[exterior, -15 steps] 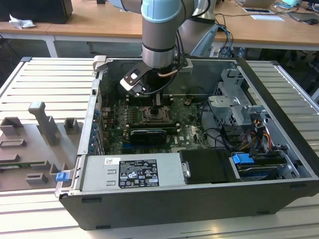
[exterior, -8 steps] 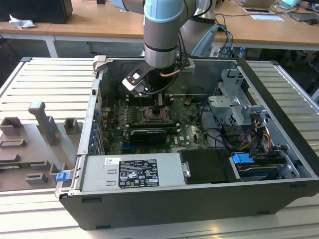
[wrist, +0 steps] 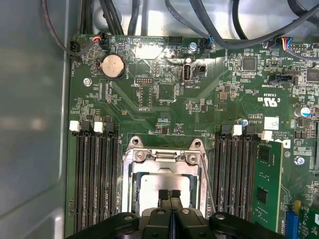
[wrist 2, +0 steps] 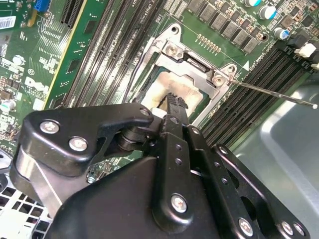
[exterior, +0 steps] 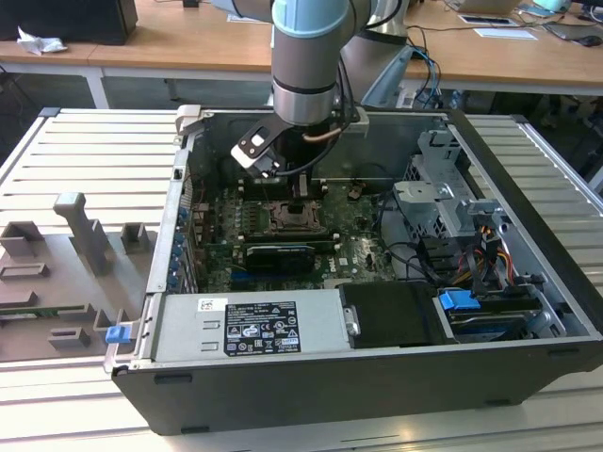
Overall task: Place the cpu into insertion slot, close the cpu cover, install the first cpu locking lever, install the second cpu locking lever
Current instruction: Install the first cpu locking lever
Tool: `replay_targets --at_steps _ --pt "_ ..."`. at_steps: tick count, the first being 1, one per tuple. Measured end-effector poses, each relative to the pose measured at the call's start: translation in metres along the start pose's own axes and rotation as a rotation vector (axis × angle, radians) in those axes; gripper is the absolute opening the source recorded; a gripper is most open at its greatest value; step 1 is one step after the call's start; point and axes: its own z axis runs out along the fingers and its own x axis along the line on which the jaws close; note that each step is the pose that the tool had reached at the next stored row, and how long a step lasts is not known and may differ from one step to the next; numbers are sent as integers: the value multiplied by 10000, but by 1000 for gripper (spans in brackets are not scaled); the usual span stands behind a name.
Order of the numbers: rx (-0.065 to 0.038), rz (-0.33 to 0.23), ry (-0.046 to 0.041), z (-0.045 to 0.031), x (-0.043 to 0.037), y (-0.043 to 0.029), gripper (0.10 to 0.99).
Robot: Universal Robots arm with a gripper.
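Inside the open computer case, the insertion slot (exterior: 292, 218) sits on the green motherboard. The cpu (wrist: 152, 185) lies in it, pale silver top up (wrist 2: 185, 88). The cpu cover (wrist: 130, 172), a silvery frame, lies flat around it (wrist 2: 172, 50). A thin wire locking lever (wrist 2: 271, 93) sticks out from the socket corner over the memory slots; the first wrist view shows it beside the socket (wrist: 207, 179). My gripper (exterior: 301, 200) hangs straight over the socket. Its black fingertips are shut together with nothing between them, right above the cpu's top, in both wrist views (wrist 2: 174, 102) (wrist: 169, 193).
Long black memory slots (wrist: 94, 179) flank the socket on both sides. The case wall (exterior: 179, 188) stands at the exterior view's left. The power supply (exterior: 250, 325) lies in front, and the drive cage (exterior: 443, 188) and cables (exterior: 415, 254) are at the right. A grey fixture (exterior: 80, 235) stands outside the case.
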Motion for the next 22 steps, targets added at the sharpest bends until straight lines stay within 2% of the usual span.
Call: replay_targets --at_steps 6,22 --pt "0 -2 -12 -108 2 2 106" --pt "2 -1 -82 -279 5 4 106"
